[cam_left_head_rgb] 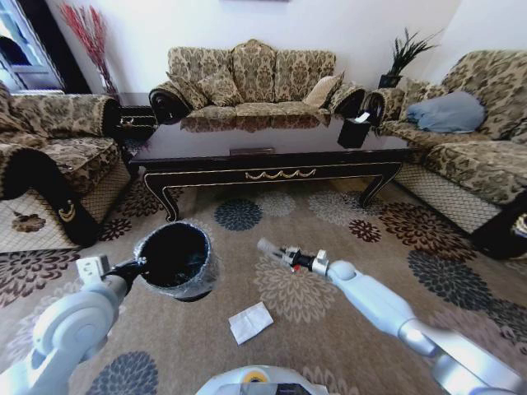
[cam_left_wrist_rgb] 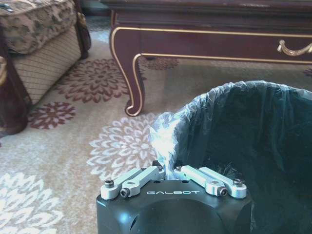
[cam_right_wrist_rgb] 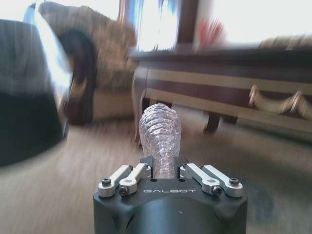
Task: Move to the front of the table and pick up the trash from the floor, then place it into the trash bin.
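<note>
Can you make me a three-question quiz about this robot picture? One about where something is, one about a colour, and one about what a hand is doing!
1. Where is the white paper square?
A. on the carpet
B. on the table
C. in the bin

2. What colour is the trash bin?
A. red
B. black
C. yellow

3. What is the right gripper doing?
A. hanging open
B. gripping a cushion
C. gripping the clear plastic bottle

Answers: 1 A, it lies on the carpet near the bin. 2 B, black with a clear liner, held at the rim by the left gripper. 3 C, the bottle sticks out between its fingers.
</note>
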`<state>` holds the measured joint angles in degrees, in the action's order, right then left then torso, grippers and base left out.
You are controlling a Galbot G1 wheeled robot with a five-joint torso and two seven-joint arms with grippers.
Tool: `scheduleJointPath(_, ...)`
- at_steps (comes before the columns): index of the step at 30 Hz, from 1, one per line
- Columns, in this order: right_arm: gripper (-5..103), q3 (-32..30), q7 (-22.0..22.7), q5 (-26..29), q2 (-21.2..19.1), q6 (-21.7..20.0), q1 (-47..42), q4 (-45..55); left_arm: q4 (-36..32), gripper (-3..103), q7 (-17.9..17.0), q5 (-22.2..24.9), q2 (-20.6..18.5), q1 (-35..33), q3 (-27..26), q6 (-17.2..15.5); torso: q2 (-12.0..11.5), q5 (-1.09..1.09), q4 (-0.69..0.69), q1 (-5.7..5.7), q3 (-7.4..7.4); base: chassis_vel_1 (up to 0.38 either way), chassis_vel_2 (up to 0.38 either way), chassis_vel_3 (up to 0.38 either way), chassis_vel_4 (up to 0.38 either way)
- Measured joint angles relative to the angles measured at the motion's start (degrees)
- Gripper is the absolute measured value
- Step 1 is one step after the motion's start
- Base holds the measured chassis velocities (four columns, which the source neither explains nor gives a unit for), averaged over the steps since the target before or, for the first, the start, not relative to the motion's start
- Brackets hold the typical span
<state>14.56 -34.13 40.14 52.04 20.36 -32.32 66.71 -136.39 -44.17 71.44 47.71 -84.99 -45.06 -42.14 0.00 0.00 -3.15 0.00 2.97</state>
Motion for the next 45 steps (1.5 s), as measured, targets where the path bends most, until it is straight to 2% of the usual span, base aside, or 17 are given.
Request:
scheduleJointPath(4, 20, 0.2, 3.49, 9.75, -0.22, 2.42, 0.76, 6.69, 1.21, 2, 1.4, 3.01, -3.49, 1.62, 1.67, 0.01, 0.0, -0.01, 0.01, 0.0, 0.0, 0.0, 0.0, 0.0, 0.0)
scheduleJointPath(5, 20, 0.2, 3.49, 9.75, -0.22, 2.42, 0.76, 6.69, 1.21, 2, 1.4, 3.01, -3.49, 1.62, 1.67, 0.01, 0.0, -0.01, 0.01, 0.0, 0.0, 0.0, 0.0, 0.0, 0.0)
scheduleJointPath(7, 20, 1.1, 4.05, 13.15, 0.01, 3.43, 1.56, 8.89, 1.61, 2, 1.89, 4.14, -5.47, 2.49, 2.26, 0.01, 0.0, -0.02, 0.01, 0.0, 0.0, 0.0, 0.0, 0.0, 0.0)
scheduleJointPath(10, 20, 3.85, 4.03, 20.0, 1.32, 5.64, 4.11, 13.24, 2.78, 2, 1.81, 9.07, -11.65, 5.52, 3.46, 0.02, 0.0, -0.03, 0.01, 0.0, 0.0, 0.0, 0.0, 0.0, 0.0)
scheduleJointPath(12, 20, 4.3, 3.64, 20.98, 1.69, 6.03, 4.64, 13.78, 3.13, 2, 1.86, 9.63, -12.84, 6.16, 3.64, 0.01, 0.0, -0.03, 0.01, 0.0, 0.0, 0.0, 0.0, 0.0, 0.0)
scheduleJointPath(14, 20, 6.42, 1.47, 24.21, 3.89, 7.11, 7.55, 15.37, 4.87, 2, 2.08, 11.91, -17.5, 8.15, 3.71, 0.02, 0.0, -0.01, -0.01, 0.0, 0.01, 0.0, 0.0, 0.0, 0.0)
scheduleJointPath(18, 20, 9.14, 0.82, 27.01, 6.94, 7.47, 10.84, 15.92, 6.06, 2, 2.77, 13.48, -20.19, 8.68, 3.21, 0.02, 0.0, -0.01, 0.01, 0.0, 0.01, 0.0, 0.0, 0.0, 0.0)
scheduleJointPath(19, 20, 11.0, 0.83, 28.28, 9.3, 7.67, 12.66, 15.91, 6.91, 2, 3.04, 13.66, -21.07, 8.84, 2.98, 0.02, 0.0, -0.02, 0.02, 0.0, 0.0, 0.0, 0.0, 0.0, 0.0)
scheduleJointPath(22, 20, 12.05, 0.87, 28.64, 10.88, 7.74, 13.54, 15.76, 7.24, 2, 3.37, 13.72, -21.21, 8.85, 2.91, 0.02, 0.0, -0.02, 0.02, 0.0, 0.01, 0.0, 0.0, 0.0, 0.0)
scheduleJointPath(24, 20, 15.93, 1.17, 28.96, 16.6, 8.18, 16.46, 13.97, 7.87, 2, 4.7, 13.9, -20.53, 8.81, 2.89, 0.02, 0.0, -0.04, 0.02, 0.0, 0.0, 0.0, 0.0, 0.0, 0.0)
scheduleJointPath(29, 20, 20.5, 1.76, 28.7, 21.79, 8.3, 19.01, 11.58, 10.46, 2, 6.0, 13.54, -19.06, 9.73, 3.87, 0.02, 0.0, -0.04, 0.02, 0.0, 0.01, 0.0, 0.0, 0.0, 0.0)
scheduleJointPath(38, 20, 24.35, 2.26, 26.54, 24.1, 8.42, 19.24, 9.28, 11.85, 2, 8.01, 13.0, -18.01, 10.36, 3.65, 0.0, 0.0, -0.02, 0.01, 0.0, 0.0, 0.0, 0.0, 0.0, 0.0)
scheduleJointPath(45, 20, 24.96, 3.73, 24.95, 23.17, 8.59, 17.99, 8.23, 11.73, 2, 8.4, 12.93, -17.76, 10.36, 2.83, 0.0, 0.0, 0.0, 0.01, 0.0, 0.0, 0.0, 0.0, 0.0, 0.0)
